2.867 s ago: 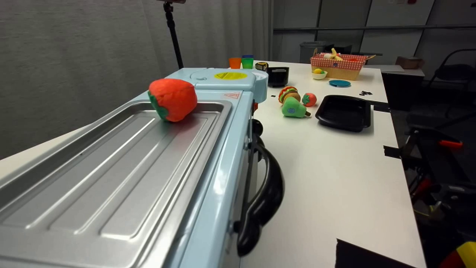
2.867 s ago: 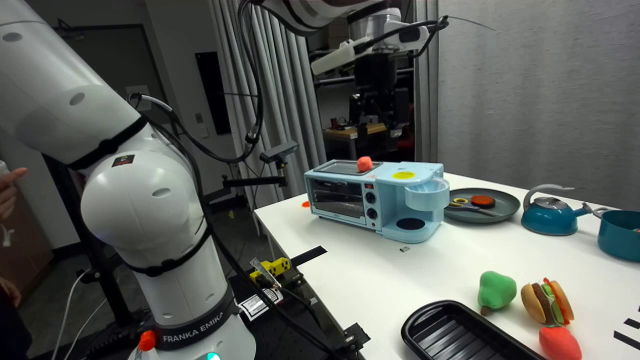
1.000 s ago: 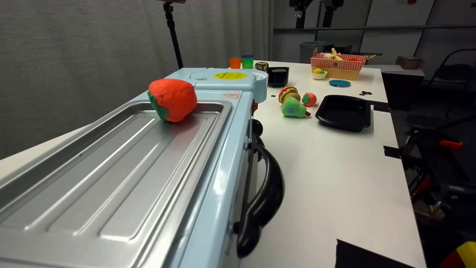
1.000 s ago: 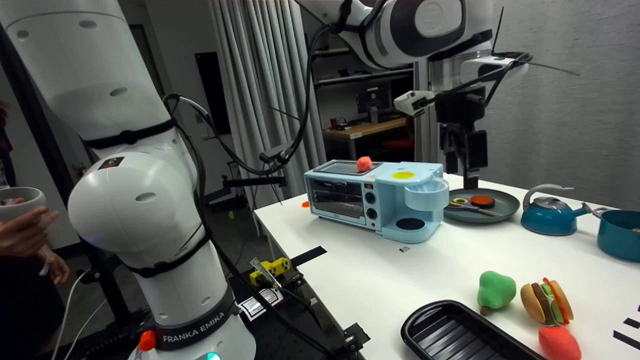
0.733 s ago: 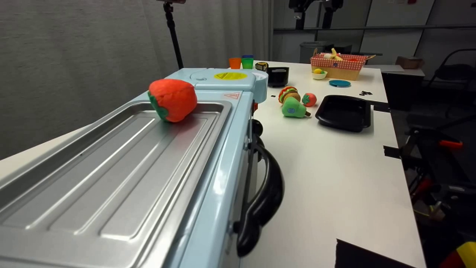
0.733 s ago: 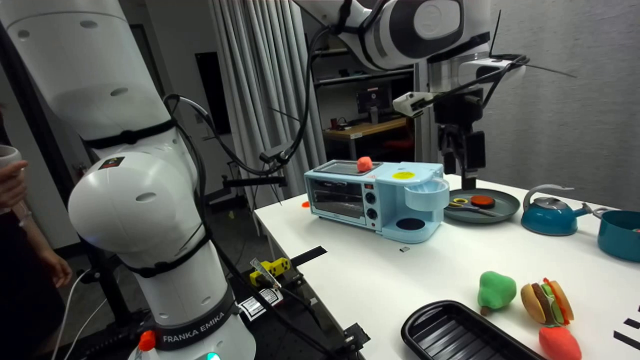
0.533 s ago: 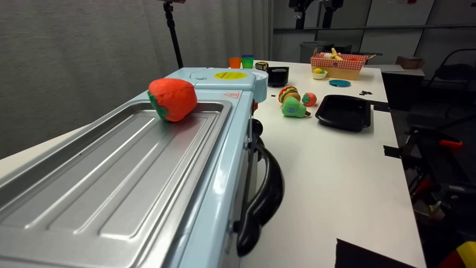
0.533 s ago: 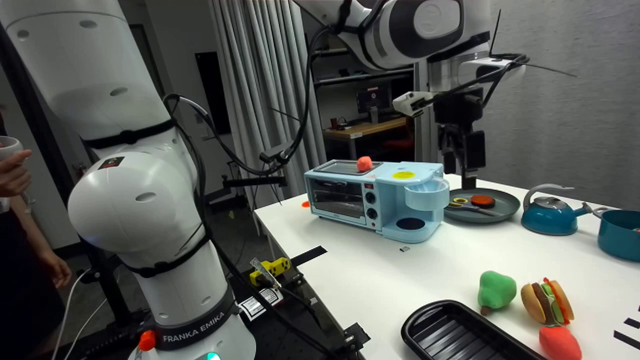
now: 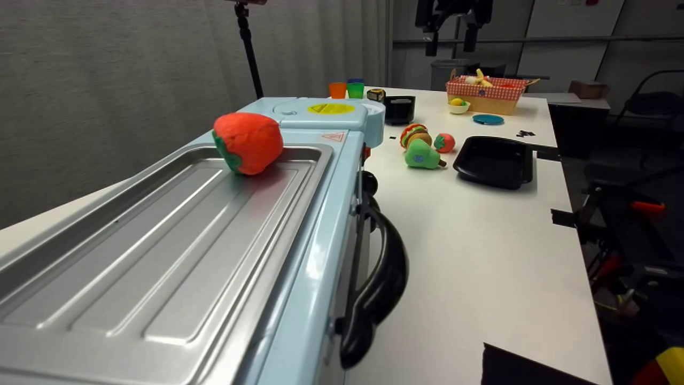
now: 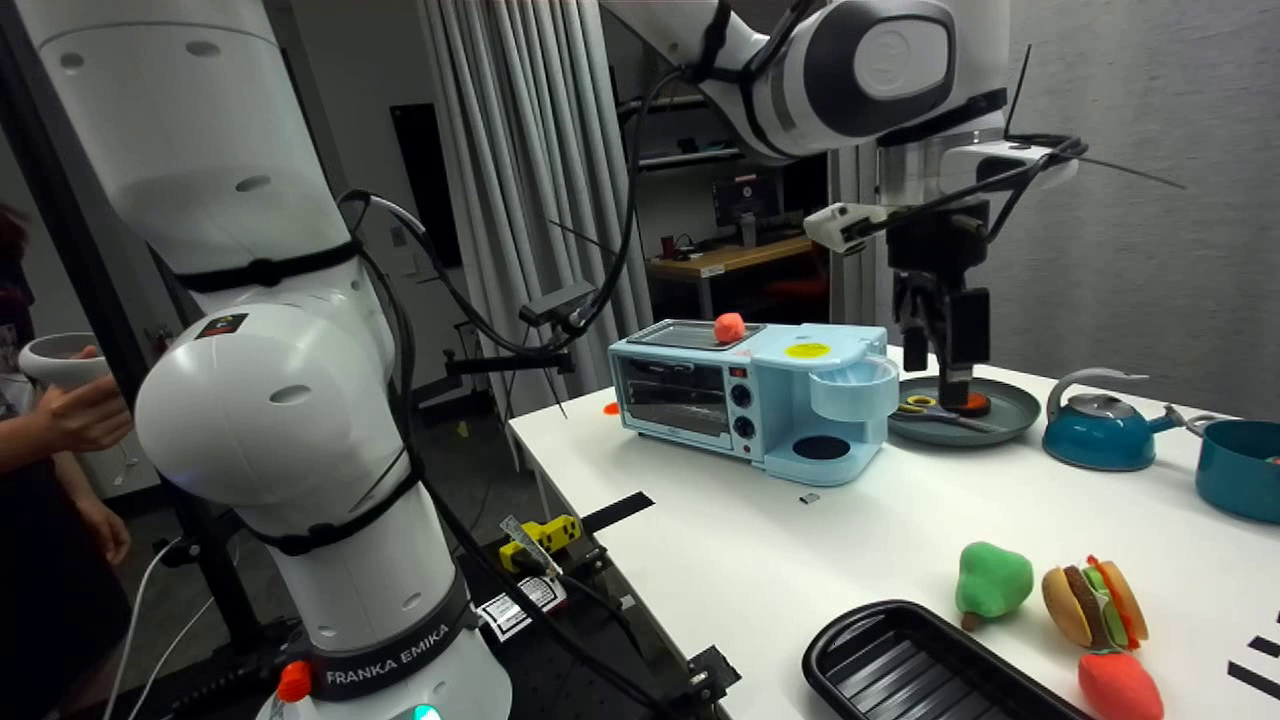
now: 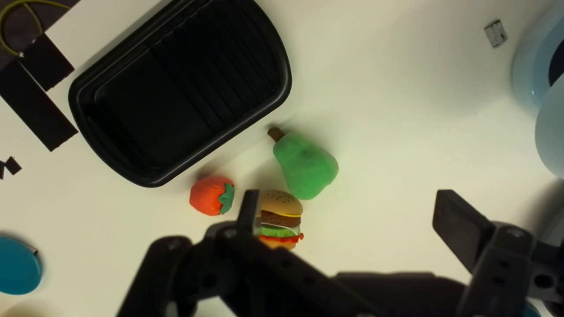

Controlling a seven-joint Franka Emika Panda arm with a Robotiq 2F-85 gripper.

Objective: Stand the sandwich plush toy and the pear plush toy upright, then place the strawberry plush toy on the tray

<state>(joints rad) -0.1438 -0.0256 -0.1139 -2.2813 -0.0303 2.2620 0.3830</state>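
Observation:
The sandwich plush toy point(image 10: 1095, 605) lies on its side, its layers on edge; in the wrist view my left finger partly covers the sandwich point(image 11: 282, 220). Touching or close beside it, the pear plush toy point(image 11: 308, 165) also lies on its side, brown stem toward the tray. The small red strawberry plush toy point(image 11: 207, 196) rests on the table between sandwich and black tray point(image 11: 176, 94). Both exterior views show the tray point(image 9: 497, 160) with nothing in it. High above the table, my gripper point(image 11: 348, 193) is wide open and holds nothing; an exterior view shows the gripper point(image 9: 450, 48) pointing down.
A light-blue toaster oven point(image 10: 690, 365) carries a larger red-orange toy point(image 9: 248, 141). Beyond it stand a grey pan point(image 10: 1015, 405) with scissors, a blue kettle point(image 10: 1100, 435) and a teal pot point(image 10: 1240, 470). A checkered basket point(image 9: 483, 96) sits at the table's far end.
Over about three seconds my arm has swung lower and farther out over the table. In the last half second the gripper has dropped a little. The toys and tray stay put.

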